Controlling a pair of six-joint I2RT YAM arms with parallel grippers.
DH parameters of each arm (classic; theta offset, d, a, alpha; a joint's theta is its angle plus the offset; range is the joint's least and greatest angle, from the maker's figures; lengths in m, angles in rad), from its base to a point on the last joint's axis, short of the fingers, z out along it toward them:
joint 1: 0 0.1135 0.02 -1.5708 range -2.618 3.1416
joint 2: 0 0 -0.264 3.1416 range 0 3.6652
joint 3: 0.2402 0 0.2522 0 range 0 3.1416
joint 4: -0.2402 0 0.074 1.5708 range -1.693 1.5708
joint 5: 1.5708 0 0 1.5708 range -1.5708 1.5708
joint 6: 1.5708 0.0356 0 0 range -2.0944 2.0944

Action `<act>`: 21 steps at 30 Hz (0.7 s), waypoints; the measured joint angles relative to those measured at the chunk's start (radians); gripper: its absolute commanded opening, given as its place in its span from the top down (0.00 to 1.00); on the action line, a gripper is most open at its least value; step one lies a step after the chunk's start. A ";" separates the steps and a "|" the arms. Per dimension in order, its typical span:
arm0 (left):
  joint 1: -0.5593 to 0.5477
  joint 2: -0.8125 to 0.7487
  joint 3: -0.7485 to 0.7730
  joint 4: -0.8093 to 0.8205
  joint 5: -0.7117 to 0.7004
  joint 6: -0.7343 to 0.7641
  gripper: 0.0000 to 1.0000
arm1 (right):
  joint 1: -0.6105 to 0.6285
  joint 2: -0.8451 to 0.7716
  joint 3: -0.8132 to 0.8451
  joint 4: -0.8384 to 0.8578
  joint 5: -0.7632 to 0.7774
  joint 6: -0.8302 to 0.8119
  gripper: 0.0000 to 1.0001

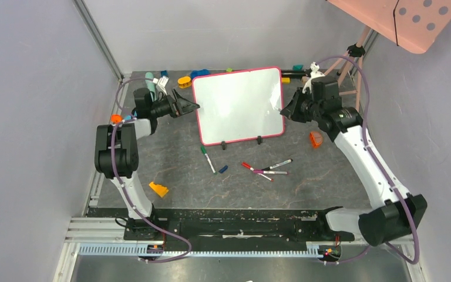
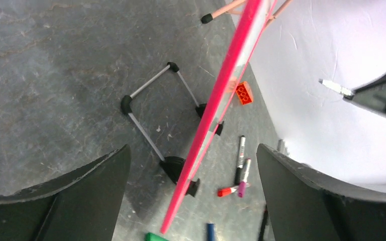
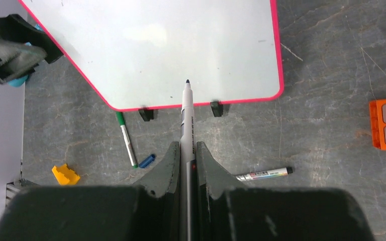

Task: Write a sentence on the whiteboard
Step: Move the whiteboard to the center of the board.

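Whiteboard (image 1: 238, 106) stands propped at mid-table towards the far side, on two black clip feet (image 1: 241, 141), with its pink-red frame all round. Face reads plain glossy white in both the overhead and right wrist views (image 3: 181, 45).

Right gripper (image 1: 288, 110) is at the board's right edge, fingers clamped on a marker (image 3: 187, 118). The cap is off and the dark tip points at the lower part of the board face. Cannot tell whether the tip touches.

Left gripper (image 1: 192, 106) is at the board's left edge, fingers spread wide and holding nothing. In the left wrist view the pink frame edge (image 2: 221, 100) runs between the two fingers (image 2: 95, 186). Contact cannot be told.

On the grey table (image 1: 329, 182) in front of the board:
- a green marker (image 1: 208, 158)
- a blue cap (image 1: 223, 169) just beside it
- a small cluster of loose markers (image 1: 267, 170) to the right

An orange piece (image 1: 315, 138) lies near the right arm, and a yellow block (image 1: 158, 189) near the left arm's base.
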 measured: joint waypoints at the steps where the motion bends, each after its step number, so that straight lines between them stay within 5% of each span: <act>1: 0.000 0.003 -0.040 0.113 0.009 -0.042 0.03 | 0.000 0.029 0.026 -0.009 0.000 0.000 1.00; 8: 0.000 0.150 -0.196 0.839 0.059 -0.308 0.07 | 0.000 0.125 0.092 -0.005 -0.008 -0.022 1.00; 21: -0.007 0.188 -0.270 1.066 0.132 -0.361 0.17 | 0.000 0.087 0.024 0.125 -0.034 -0.024 1.00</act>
